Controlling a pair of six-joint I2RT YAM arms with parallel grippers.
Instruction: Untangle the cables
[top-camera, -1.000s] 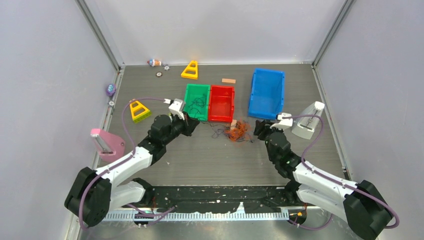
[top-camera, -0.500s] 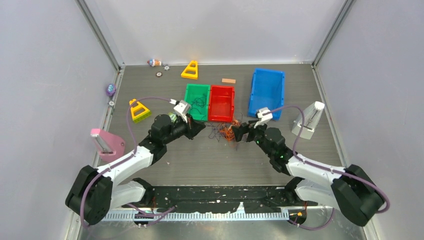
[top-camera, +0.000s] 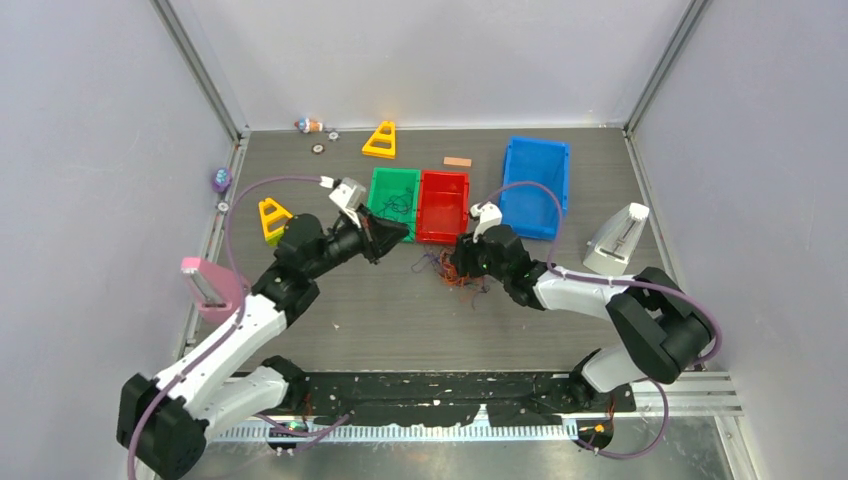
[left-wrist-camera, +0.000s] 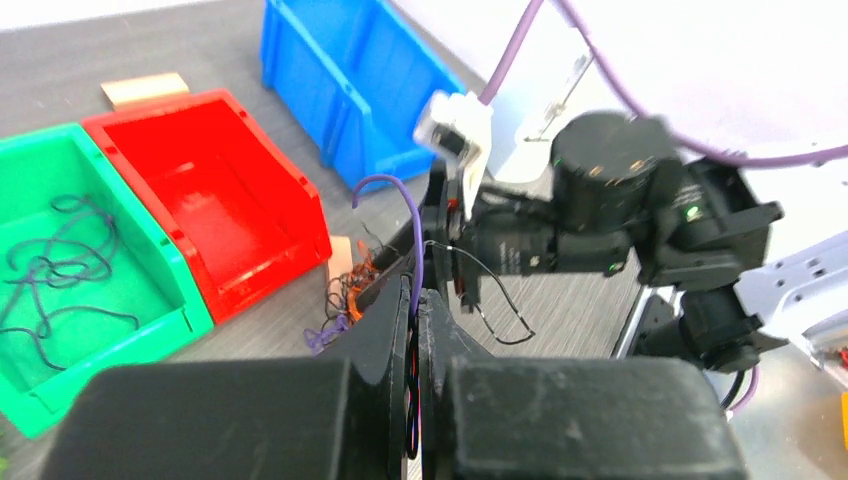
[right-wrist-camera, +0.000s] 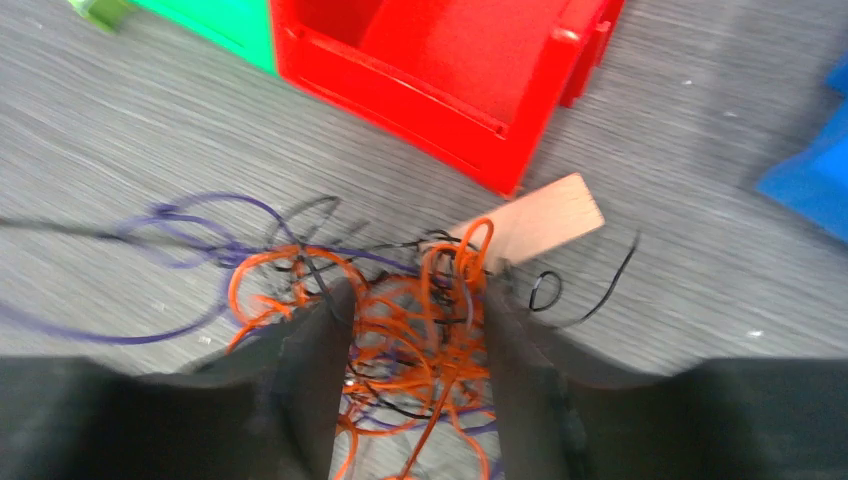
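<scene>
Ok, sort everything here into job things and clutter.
Job: tangled cables; purple strand shut in left gripper; open right gripper astride the tangle; dark strands in green bin.
Clutter: blue bin; yellow triangles; wooden block; pink stand.

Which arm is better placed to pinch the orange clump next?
Right. The right pincer is open, fingers straddling the orange clump; the left pincer is shut on a purple strand.
</scene>
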